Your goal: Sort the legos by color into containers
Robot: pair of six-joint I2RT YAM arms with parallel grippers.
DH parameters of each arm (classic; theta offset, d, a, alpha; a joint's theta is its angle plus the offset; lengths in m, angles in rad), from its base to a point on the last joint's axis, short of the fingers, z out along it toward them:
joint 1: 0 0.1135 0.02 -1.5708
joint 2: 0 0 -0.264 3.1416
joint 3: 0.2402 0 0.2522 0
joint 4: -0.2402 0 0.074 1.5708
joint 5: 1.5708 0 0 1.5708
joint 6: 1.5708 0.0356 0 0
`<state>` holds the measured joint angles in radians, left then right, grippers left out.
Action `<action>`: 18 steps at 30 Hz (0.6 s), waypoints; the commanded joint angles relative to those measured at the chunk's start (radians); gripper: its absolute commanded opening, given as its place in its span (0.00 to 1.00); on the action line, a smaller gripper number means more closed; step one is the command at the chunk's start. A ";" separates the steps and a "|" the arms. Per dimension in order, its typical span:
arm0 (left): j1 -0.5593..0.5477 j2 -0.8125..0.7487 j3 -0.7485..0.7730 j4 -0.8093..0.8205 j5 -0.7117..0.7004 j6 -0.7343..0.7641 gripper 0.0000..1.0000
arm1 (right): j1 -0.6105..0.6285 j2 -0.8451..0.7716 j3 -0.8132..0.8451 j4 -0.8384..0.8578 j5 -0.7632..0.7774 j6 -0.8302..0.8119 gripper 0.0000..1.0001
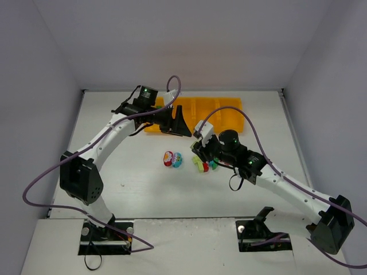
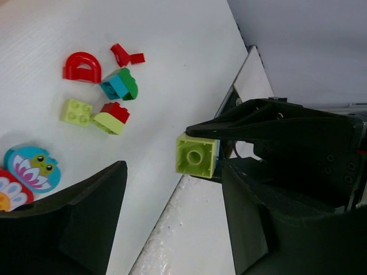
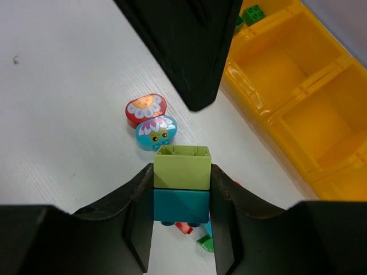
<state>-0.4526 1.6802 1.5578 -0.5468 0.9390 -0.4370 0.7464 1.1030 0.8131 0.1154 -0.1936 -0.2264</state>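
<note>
Surface: a white counter [image 1: 126, 172] between grey walls [image 1: 34, 86].
Task's thing: a two-brick stack [image 3: 181, 169] of small plastic legos, lime on teal, just beside the loose legos [image 1: 203, 165] and near the long, shallow orange-yellow tray [image 3: 264, 109].
Right gripper [image 3: 182, 197]: jaws closed on both sides of the two-brick stack.
Stack axis: along the jaws, with the lime end outward.
Left gripper [image 1: 176, 130]: jaws parted and empty, just beyond that lime end on the tray's side.
Next, likely: the left jaws close on the lime brick and pull it off.
</note>
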 commanded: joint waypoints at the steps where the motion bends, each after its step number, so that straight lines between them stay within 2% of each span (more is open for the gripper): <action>1: -0.032 -0.030 -0.001 0.068 0.086 -0.014 0.61 | -0.004 -0.009 0.061 0.070 -0.040 -0.016 0.06; 13: -0.072 -0.002 -0.005 0.059 0.107 0.020 0.61 | -0.004 0.000 0.075 0.070 -0.047 -0.014 0.06; 16: -0.074 0.006 -0.001 0.048 0.110 0.029 0.60 | -0.002 0.003 0.077 0.070 -0.052 -0.014 0.06; 18: -0.074 0.015 0.004 0.045 0.126 0.029 0.56 | -0.002 0.006 0.077 0.070 -0.053 -0.014 0.06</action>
<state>-0.5182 1.7012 1.5253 -0.5236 1.0187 -0.4328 0.7464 1.1053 0.8364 0.1154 -0.2276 -0.2337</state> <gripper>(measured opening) 0.568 0.338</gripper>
